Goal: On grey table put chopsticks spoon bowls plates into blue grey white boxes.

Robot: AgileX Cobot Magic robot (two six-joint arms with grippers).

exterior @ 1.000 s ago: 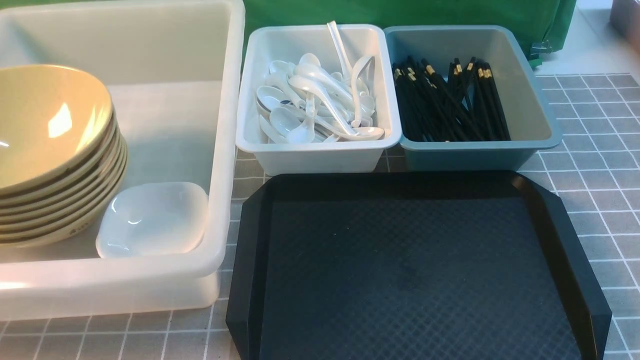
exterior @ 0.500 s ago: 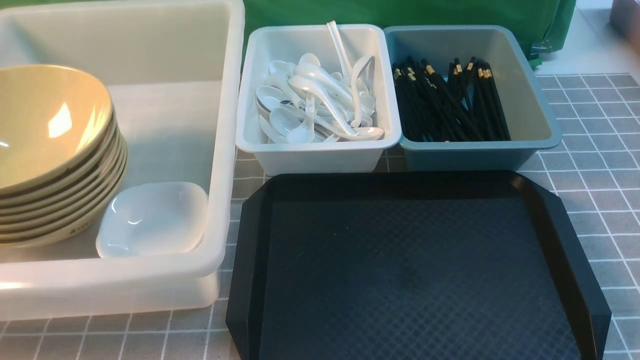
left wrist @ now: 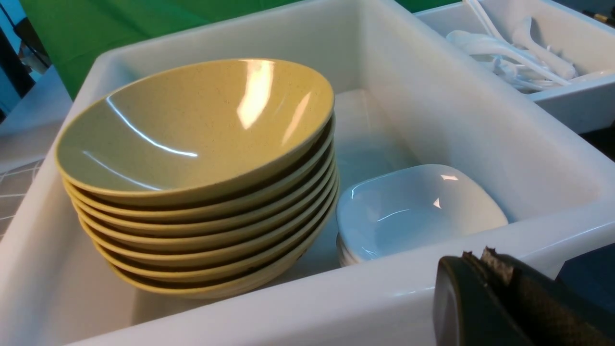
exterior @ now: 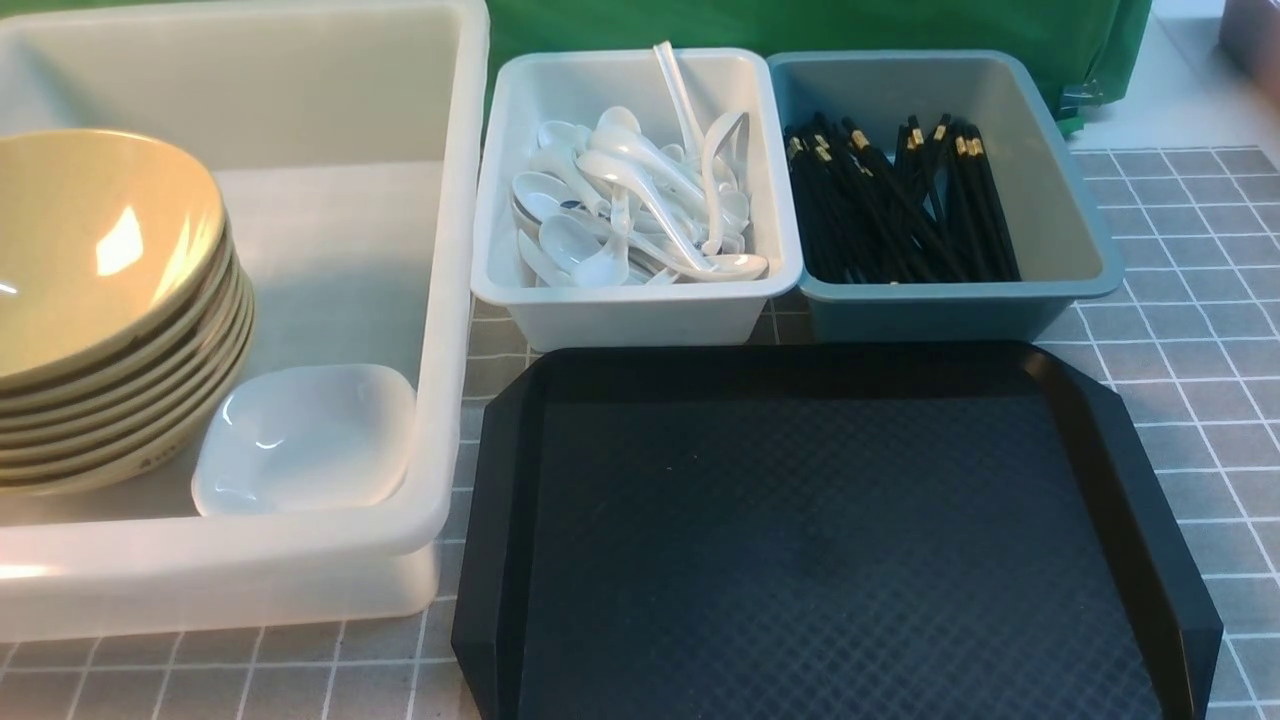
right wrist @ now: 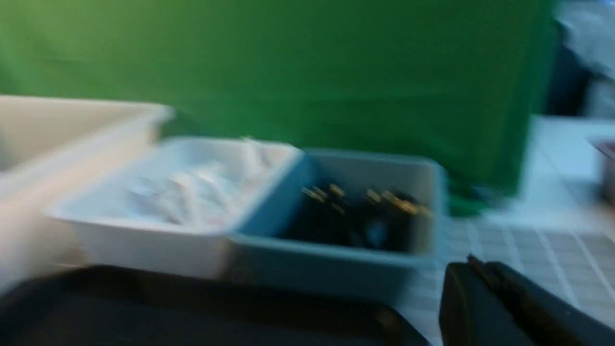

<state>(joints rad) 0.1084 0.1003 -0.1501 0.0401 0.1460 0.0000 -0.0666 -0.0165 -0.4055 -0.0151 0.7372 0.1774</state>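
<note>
A stack of tan bowls (exterior: 95,300) stands in the large translucent white box (exterior: 440,300), with white plates (exterior: 305,440) stacked beside it. Several white spoons (exterior: 630,200) lie in the pale grey-white box (exterior: 640,310). Black chopsticks (exterior: 900,205) lie in the teal-blue box (exterior: 940,310). Neither arm shows in the front view. In the left wrist view my left gripper (left wrist: 480,257) is shut and empty, just outside the big box's near wall (left wrist: 336,298), close to the plates (left wrist: 413,211) and bowls (left wrist: 202,168). In the blurred right wrist view my right gripper (right wrist: 473,263) is shut and empty, above the grey table (right wrist: 528,250) by the blue box (right wrist: 336,269).
An empty black textured tray (exterior: 830,540) with cut corners lies on the grey table (exterior: 1200,330) in front of the two small boxes. A green cloth (exterior: 800,25) hangs behind the boxes. The tray's edge shows in the right wrist view (right wrist: 192,307).
</note>
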